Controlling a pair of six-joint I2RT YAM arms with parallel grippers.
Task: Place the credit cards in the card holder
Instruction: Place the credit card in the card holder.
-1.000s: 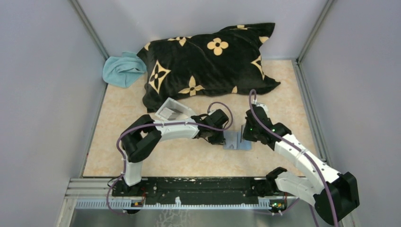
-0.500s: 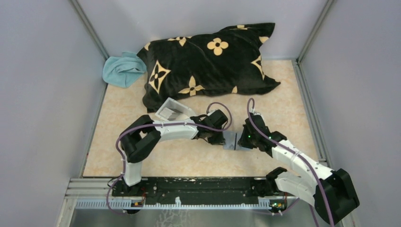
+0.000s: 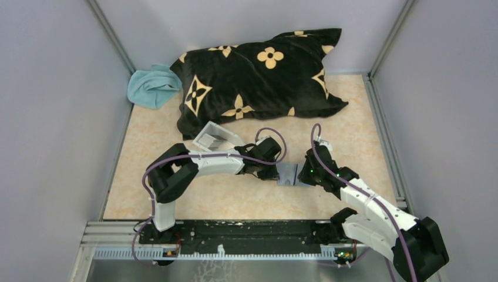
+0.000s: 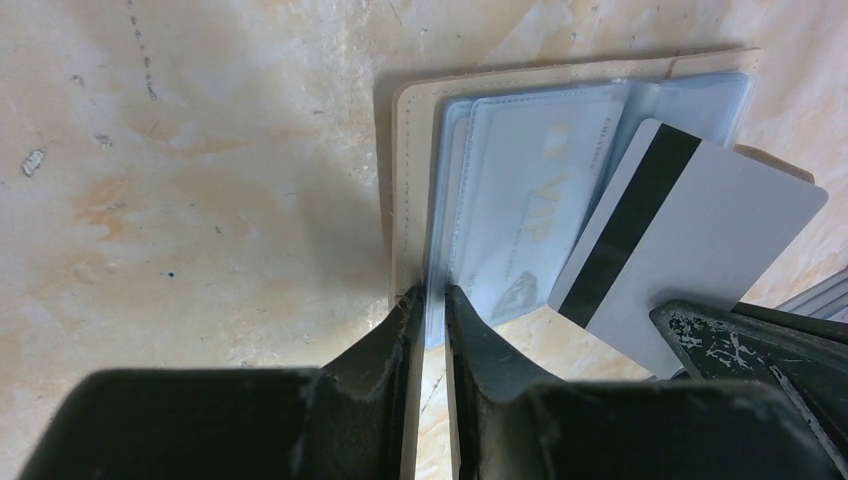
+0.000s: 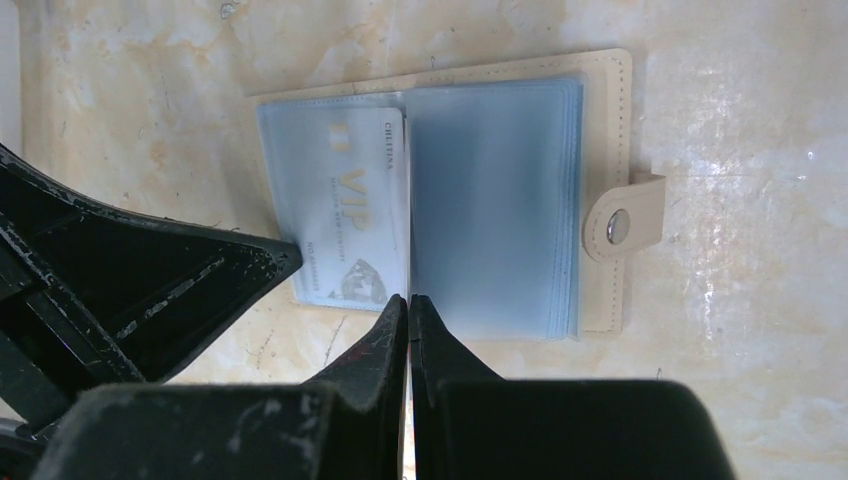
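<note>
Left arm [image 3: 211, 161]: elbow folded back near its base, forearm running level toward the right, wrist tipped down at the table [image 3: 235, 200]. Left gripper [image 4: 432, 305]: fingers drawn almost together, pinching the near edge of the card holder [image 5: 495, 200], with a clear sleeve caught between the tips beside the tan cover. Card holder: lies open and flat on the table, directly ahead of both sets of fingertips and between the two grippers. It has blue-tinted clear sleeves inside and a tab with snap stud [image 5: 622, 222] on the side away from the left gripper. VIP card [image 5: 345, 220]: one of the credit cards, already seated in the sleeve page just ahead of the right fingertips, on the left gripper's side. Right arm [image 3: 370, 200]: elbow low at the near right, forearm angled up and leftward, wrist bent down over the holder. Right gripper [image 5: 408, 305]: fingers closed to a hairline gap. The left wrist view shows a corner of the striped card [image 4: 700, 230] going in under one of its fingers, so it grips that card. Striped card: pale, with a black magnetic stripe, tilted, its free end over the holder's sleeves just beside the left fingertips. Whether it has entered a sleeve cannot be told. Clear tray [image 3: 212, 138]: just behind the left forearm. Pillow [image 3: 258, 76] and cloth [image 3: 151, 87]: well beyond both grippers, at the far side.
</note>
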